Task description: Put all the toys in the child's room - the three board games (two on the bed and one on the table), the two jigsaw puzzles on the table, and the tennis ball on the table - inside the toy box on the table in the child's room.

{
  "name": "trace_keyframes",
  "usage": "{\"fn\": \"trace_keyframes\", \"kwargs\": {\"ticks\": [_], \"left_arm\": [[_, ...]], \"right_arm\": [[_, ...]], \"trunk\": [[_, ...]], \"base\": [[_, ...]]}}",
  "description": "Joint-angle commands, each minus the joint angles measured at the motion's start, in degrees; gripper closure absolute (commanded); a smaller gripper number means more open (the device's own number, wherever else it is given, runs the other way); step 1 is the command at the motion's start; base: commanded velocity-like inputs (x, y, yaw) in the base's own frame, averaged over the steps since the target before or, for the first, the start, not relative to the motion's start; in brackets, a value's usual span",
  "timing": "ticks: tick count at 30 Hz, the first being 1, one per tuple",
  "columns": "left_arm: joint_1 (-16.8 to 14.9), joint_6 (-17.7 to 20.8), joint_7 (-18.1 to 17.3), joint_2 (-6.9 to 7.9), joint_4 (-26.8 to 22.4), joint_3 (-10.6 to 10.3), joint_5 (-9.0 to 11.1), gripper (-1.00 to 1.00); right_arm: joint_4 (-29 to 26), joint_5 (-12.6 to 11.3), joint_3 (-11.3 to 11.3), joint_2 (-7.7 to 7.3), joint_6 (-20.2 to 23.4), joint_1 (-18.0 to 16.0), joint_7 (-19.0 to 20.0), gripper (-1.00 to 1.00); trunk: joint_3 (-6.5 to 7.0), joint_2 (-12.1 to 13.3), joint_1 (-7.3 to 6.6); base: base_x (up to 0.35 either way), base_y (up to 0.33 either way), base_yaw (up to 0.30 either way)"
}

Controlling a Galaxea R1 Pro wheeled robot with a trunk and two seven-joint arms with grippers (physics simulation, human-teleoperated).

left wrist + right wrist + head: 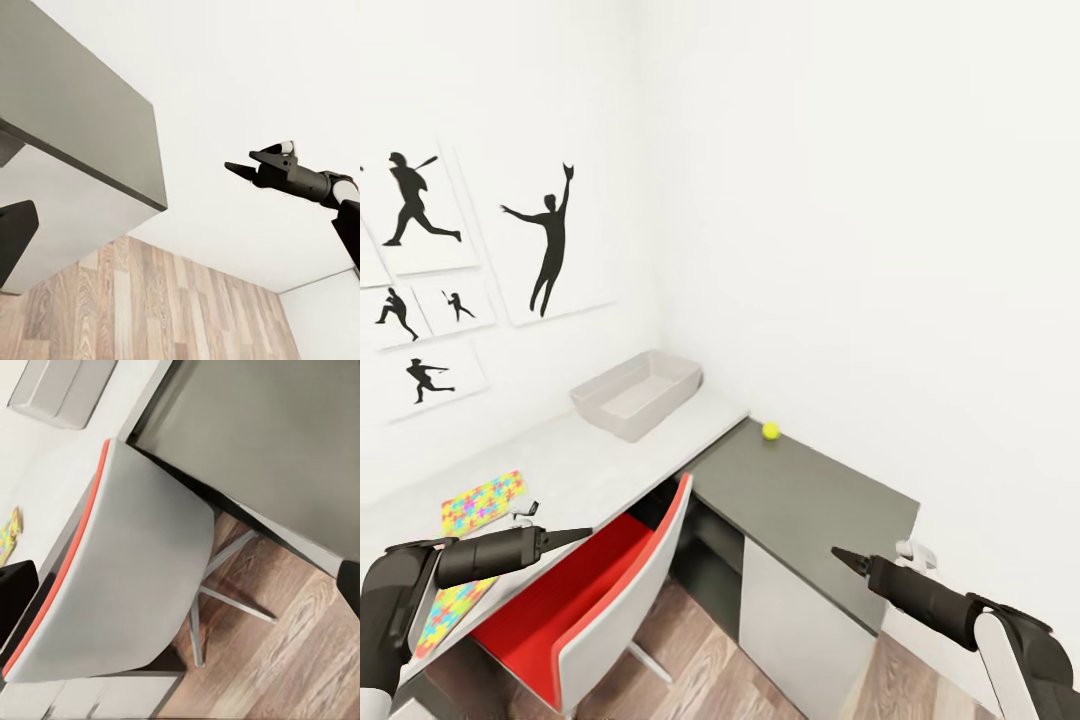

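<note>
The pale grey toy box (635, 393) stands empty at the far end of the light-grey table (595, 455), near the wall corner. The tennis ball (770, 430) rests on the lower dark grey shelf unit (810, 500) close to the wall. Two jigsaw puzzles lie on the table's near end, one (482, 503) beyond my left arm and one (445, 610) partly under it. My left gripper (575, 535) hovers open over the table's front edge. My right gripper (845, 558) is open above the shelf unit's near corner. The board games and the bed are out of view.
A chair with a red seat and white back (610, 590) is pushed under the table between my arms. Black sports silhouettes (550, 240) hang on the left wall. Wood-plank floor (700, 650) lies below the chair.
</note>
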Motion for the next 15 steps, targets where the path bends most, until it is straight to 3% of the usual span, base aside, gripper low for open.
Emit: {"fn": "trace_keyframes", "kwargs": {"ticks": [1,15], "left_arm": [[-0.1,0.6,-0.4,-0.02,0.0,0.0,-0.3,-1.00],[-0.1,0.7,-0.4,-0.03,0.0,0.0,-0.3,-1.00]], "right_arm": [[0.0,0.1,-0.1,0.00,0.3,0.0,0.3,-1.00],[0.0,0.2,-0.1,0.00,0.3,0.0,0.3,-1.00]], "trunk": [[-0.11,-0.1,0.03],[-0.31,-0.1,0.03]], "base": [[0.051,-0.191,0.288],[0.008,-0.033,0.288]]}}
